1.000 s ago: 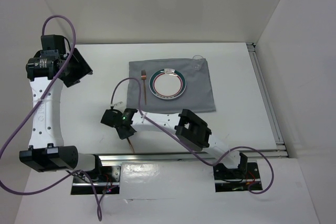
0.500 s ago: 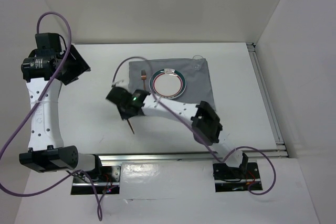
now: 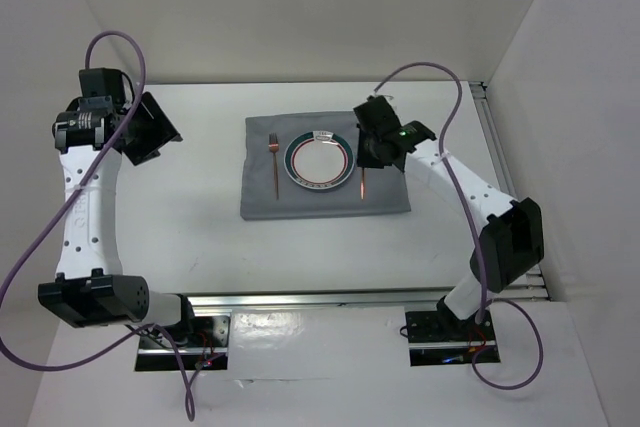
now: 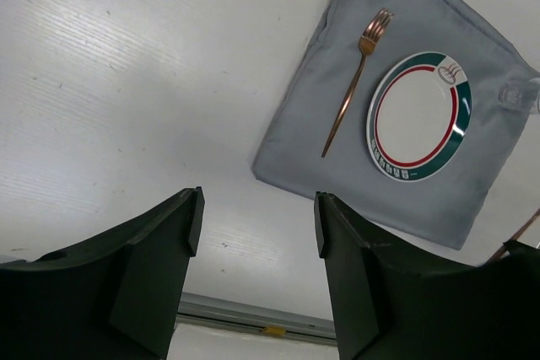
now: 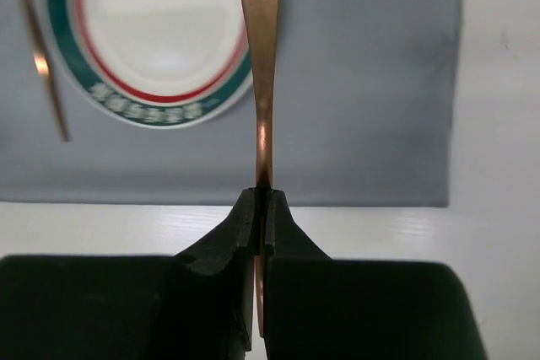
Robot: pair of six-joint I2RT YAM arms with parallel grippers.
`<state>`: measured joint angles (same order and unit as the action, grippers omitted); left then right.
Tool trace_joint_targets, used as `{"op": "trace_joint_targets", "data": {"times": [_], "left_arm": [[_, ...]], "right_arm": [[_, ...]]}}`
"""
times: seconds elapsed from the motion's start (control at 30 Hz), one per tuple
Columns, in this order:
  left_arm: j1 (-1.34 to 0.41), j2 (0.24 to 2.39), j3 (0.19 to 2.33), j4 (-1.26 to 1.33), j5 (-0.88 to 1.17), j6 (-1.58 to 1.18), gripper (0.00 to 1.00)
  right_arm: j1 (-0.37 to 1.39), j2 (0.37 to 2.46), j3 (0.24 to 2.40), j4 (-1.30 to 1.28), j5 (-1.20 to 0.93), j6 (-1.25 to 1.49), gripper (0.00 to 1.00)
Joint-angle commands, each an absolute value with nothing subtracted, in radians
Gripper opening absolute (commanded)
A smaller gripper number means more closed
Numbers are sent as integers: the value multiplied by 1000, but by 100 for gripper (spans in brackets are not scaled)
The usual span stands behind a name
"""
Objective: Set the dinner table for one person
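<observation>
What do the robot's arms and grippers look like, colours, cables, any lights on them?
Both the left arm and right arm have white links joined by boxy black joints. A purple cable loops along each. A green light glows on the right wrist. The left gripper has broad dark wedge-shaped fingers; the right gripper has black fingers tapering to narrow tips.

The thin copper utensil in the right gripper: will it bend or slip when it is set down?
Probably stiff: the utensil runs nearly straight out from the right gripper without sagging. It might pivot or slip, since the fingers pinch only its narrow, glossy edges.
</observation>
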<state>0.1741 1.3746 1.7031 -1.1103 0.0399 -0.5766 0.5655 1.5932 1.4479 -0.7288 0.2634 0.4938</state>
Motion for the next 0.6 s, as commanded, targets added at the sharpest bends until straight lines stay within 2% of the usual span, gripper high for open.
{"op": "trace_joint_targets", "data": {"times": [0.0, 0.23, 0.57], "left_arm": [[179, 1371, 1695, -1055, 83, -557, 72], [170, 1381, 1686, -1055, 72, -546, 72], [143, 1399, 1695, -1055, 38, -523, 72]], "right_arm": [[450, 1560, 1364, -677, 167, 407, 0], [292, 1643, 1273, -516, 12, 324, 0], [201, 1833, 1359, -442, -98, 245, 0]]}}
